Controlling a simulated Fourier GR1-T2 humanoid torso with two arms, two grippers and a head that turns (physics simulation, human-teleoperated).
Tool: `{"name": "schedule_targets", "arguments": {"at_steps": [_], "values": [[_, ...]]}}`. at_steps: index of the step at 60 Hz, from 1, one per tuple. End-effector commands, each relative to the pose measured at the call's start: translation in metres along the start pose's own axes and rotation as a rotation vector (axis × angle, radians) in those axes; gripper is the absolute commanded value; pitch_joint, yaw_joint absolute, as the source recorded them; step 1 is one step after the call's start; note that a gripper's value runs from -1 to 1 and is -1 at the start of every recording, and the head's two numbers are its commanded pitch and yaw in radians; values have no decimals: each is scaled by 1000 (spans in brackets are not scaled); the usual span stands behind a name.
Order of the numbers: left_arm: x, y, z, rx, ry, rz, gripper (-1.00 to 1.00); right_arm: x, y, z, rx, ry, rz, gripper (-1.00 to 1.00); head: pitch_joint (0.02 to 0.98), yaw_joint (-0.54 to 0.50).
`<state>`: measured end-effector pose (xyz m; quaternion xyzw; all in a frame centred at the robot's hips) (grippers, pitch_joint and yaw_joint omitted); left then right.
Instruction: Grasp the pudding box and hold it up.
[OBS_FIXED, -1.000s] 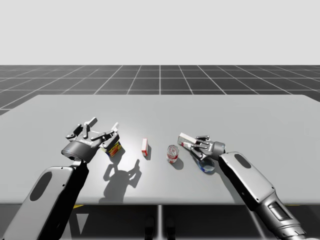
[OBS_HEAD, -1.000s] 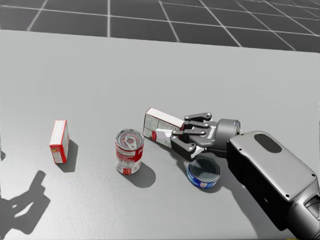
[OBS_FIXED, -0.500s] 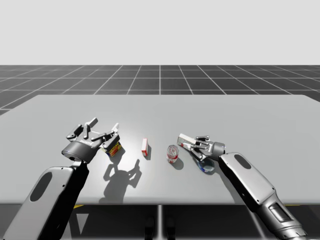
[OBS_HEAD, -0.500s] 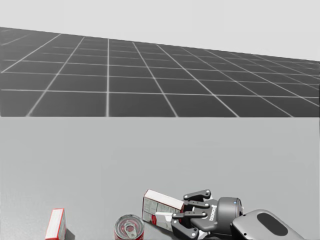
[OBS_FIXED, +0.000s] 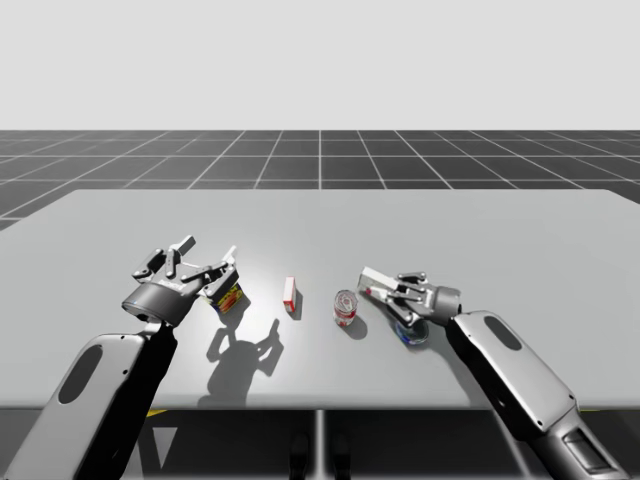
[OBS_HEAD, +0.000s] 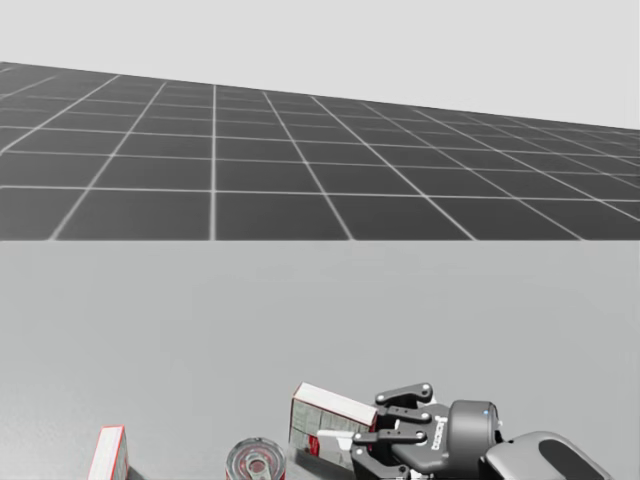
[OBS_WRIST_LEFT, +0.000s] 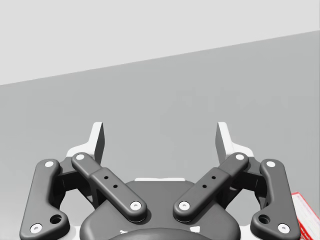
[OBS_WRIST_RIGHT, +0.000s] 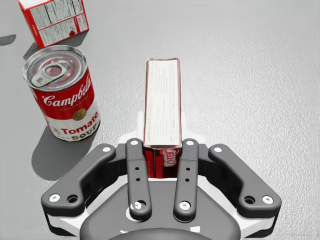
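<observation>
The pudding box (OBS_WRIST_RIGHT: 162, 102) is a flat red and white box, and my right gripper (OBS_WRIST_RIGHT: 162, 152) is shut on its near end. In the high view this box (OBS_FIXED: 372, 278) sticks out to the left of my right gripper (OBS_FIXED: 388, 291), right of the table's middle. The head view has the box (OBS_HEAD: 325, 412) and my right gripper (OBS_HEAD: 362, 447) low in the picture. My left gripper (OBS_WRIST_LEFT: 161, 140) stands open over bare table with nothing between its fingers. It sits at the left (OBS_FIXED: 205, 268) in the high view.
A red soup can (OBS_FIXED: 345, 307) stands upright just left of the held box, also seen beside the gripper (OBS_WRIST_RIGHT: 65, 95). A small red box (OBS_FIXED: 290, 294) stands further left. A flat blue can (OBS_FIXED: 410, 332) lies under my right wrist. A dark can (OBS_FIXED: 230, 298) sits by my left gripper.
My head has turned upward, so the things now lie low in the head view. My right forearm has shifted slightly right with the box still held. The left arm has not moved.
</observation>
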<state>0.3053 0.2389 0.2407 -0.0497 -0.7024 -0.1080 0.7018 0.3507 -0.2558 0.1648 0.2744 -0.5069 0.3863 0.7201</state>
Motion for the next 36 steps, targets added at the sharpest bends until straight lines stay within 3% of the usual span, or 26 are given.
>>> {"name": "schedule_targets", "arguments": {"at_steps": [1, 18, 26, 36], "values": [[0, 0, 0, 0, -1, 4, -1000, 38, -6, 6, -51, -92, 40, 1000, 451, -224], [1, 1, 0, 4, -1, 5, -1000, 88, -1, 19, -101, -213, 103, 1000, 454, -226], [1, 2, 0, 7, -2, 8, -1000, 119, 2, 27, -174, -302, 135, 1000, 458, -227], [1, 2, 0, 9, -3, 8, -1000, 150, 4, 41, -242, -406, 153, 1000, 456, -230]]}}
